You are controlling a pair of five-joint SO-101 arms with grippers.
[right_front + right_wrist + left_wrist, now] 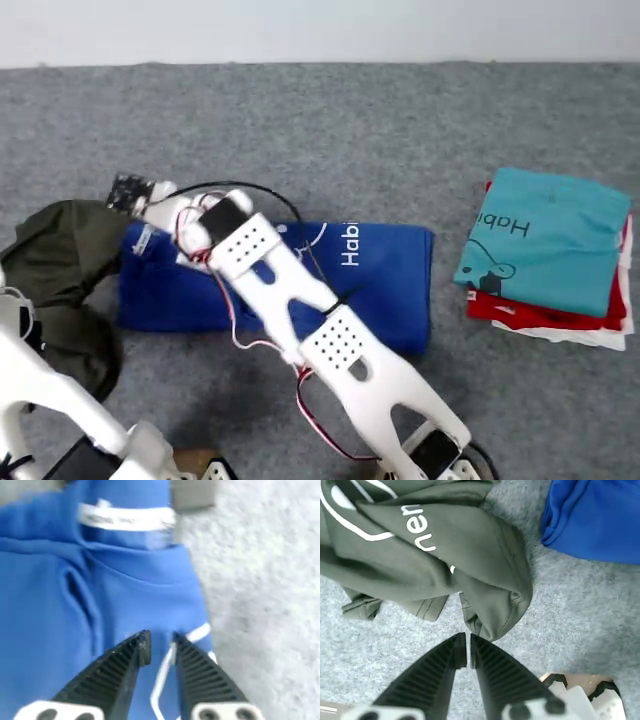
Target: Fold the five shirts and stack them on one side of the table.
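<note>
A blue shirt [370,270], folded into a long band, lies left of the table's middle. My right gripper [148,200] is over its left end, by the collar; in the right wrist view the gripper [161,645] has its jaws a little apart just above the blue shirt [75,595]. A crumpled olive shirt [60,260] lies at the far left, touching the blue one. My left gripper [468,647] is shut and holds nothing, its tips just short of a corner of the olive shirt [420,555]. The blue shirt [595,520] is beyond it.
On the right side sits a stack of folded shirts: a teal one [550,240] on top, a red one [510,308] under it and a white one [590,335] at the bottom. Grey carpet [330,130] covers the table. The right arm [340,340] crosses the blue shirt diagonally.
</note>
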